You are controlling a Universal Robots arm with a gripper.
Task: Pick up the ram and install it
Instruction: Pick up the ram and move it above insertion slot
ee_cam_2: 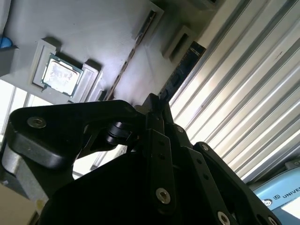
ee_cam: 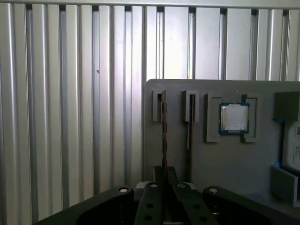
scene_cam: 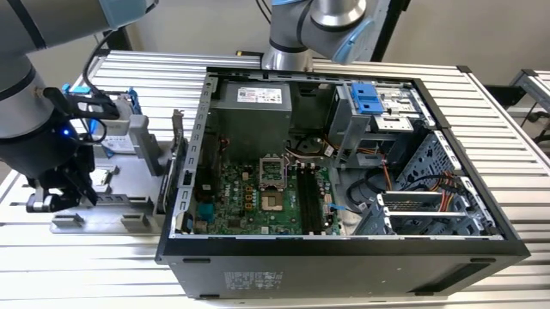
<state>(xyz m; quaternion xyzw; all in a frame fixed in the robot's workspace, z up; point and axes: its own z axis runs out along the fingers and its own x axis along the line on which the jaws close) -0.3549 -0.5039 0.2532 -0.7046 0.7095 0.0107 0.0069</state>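
The gripper, a black two-finger unit on the grey arm, is clenched on the ram, a long, narrow, flat dark circuit-board stick seen edge-on, with the fingers pressed to both of its faces. The ram is held upright above the slot nearest one edge of the flat grey parts tray. Its far end is clear of the slot bracket, so by my judgement the grasp is made and so is the lift. A second, similar upright stick occupies the neighbouring slot, just beside the ram and apart from it. Further in from that edge lies the small square silver processor chip in its own recess. A silver drive in a blue frame stands at the tray's far end. Installation is not yet done: the long dark memory slots on the green motherboard inside the open black computer case appear empty, well apart from the tray. The case lies on its side at the middle of the ribbed aluminium table. The tray rests near the table's edge at the exterior view's left. A second grey arm's base is mounted at the table's far edge, behind the case. A pale wall closes the room beyond.
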